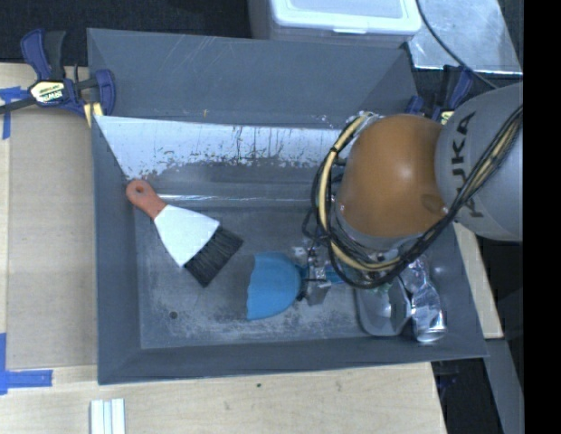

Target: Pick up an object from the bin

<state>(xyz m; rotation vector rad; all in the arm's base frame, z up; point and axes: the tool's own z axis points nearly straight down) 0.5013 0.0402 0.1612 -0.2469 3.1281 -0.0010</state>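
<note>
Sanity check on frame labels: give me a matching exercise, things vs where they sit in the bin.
Things:
1. brush
2. blue piece
3. silver wrapper
4. end effector

Places:
A. lower right corner of the bin as viewed
B. at the blue piece's right edge
C. left part of the floor
D. middle of the floor, near the lower wall

Pairs: 1-C, 2-D, 3-A, 4-B
</note>
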